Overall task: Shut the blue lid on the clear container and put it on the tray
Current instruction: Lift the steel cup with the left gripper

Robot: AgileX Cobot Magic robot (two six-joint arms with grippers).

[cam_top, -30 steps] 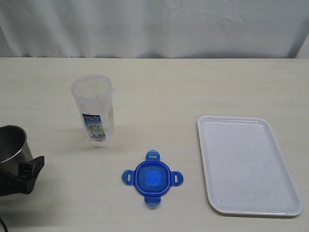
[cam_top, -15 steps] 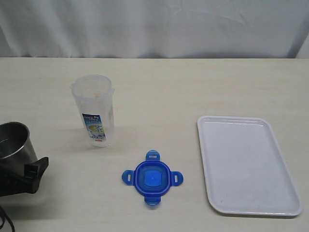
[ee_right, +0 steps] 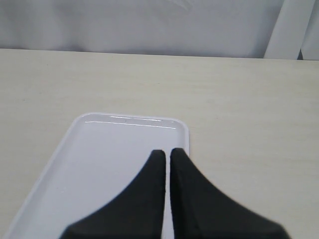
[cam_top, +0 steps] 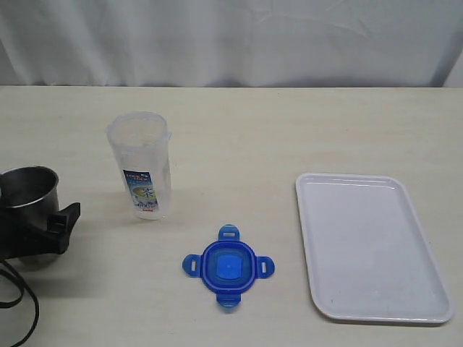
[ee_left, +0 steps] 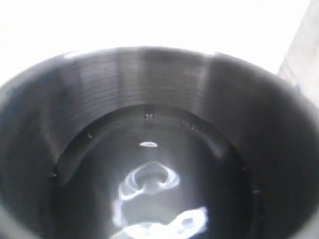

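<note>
Right now we see the clear container (cam_top: 141, 165) standing upright on the desk (cam_top: 289, 123), left of centre, with its mouth uncovered. The blue lid (cam_top: 228, 266) lies flat on the desk nearer the camera, apart from the container, roughly between it and the white tray (cam_top: 372, 246) on the right. Our left jaws stand wide around a grey steel cup (cam_top: 29, 186) at the left edge but do not grip it yet; the left wrist view looks straight into its shiny inside. Our right jaws are pressed together with nothing between them, hanging in front of the tray.
</note>
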